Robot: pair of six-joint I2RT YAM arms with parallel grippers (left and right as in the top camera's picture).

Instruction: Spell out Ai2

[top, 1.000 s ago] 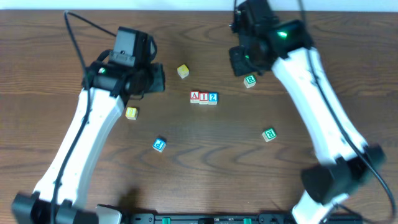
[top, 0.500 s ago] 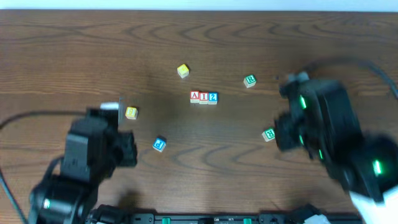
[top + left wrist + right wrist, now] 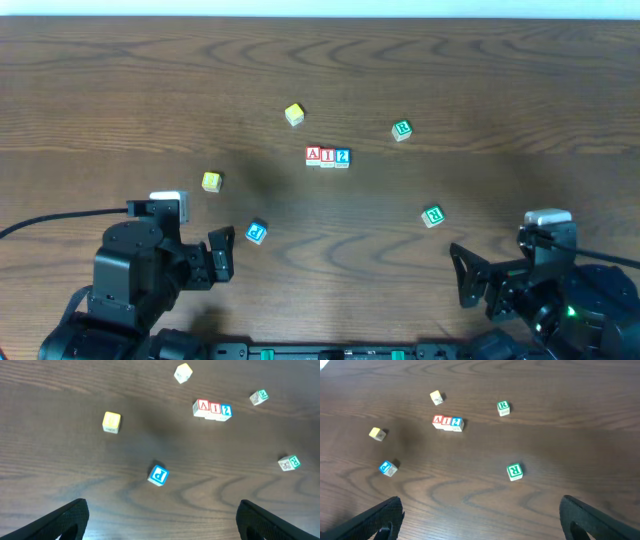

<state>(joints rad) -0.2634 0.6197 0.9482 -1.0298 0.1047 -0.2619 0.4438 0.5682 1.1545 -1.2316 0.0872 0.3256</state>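
Three letter blocks stand touching in a row at the table's middle: a red A (image 3: pixel 314 154), a red I (image 3: pixel 328 156) and a blue 2 (image 3: pixel 342 157). The same row (image 3: pixel 212 409) shows in the left wrist view, and in the right wrist view the row (image 3: pixel 447 422) reads upright. My left gripper (image 3: pixel 218 258) is held up at the near left, far from the row. Its jaws (image 3: pixel 162 520) are open with only bare wood between them. My right gripper (image 3: pixel 468 276) is held up at the near right, also open and empty (image 3: pixel 480 520).
Loose blocks lie around the row: a yellow one (image 3: pixel 294 114) behind it, another yellow (image 3: pixel 211 181) to the left, a blue P (image 3: pixel 256 232) near my left gripper, a green R (image 3: pixel 401 130) at the back right and a green R (image 3: pixel 432 215) near my right gripper.
Both arms have drawn back from beside the row to the table's near edge. Both grippers now stand open. The blocks have not moved.
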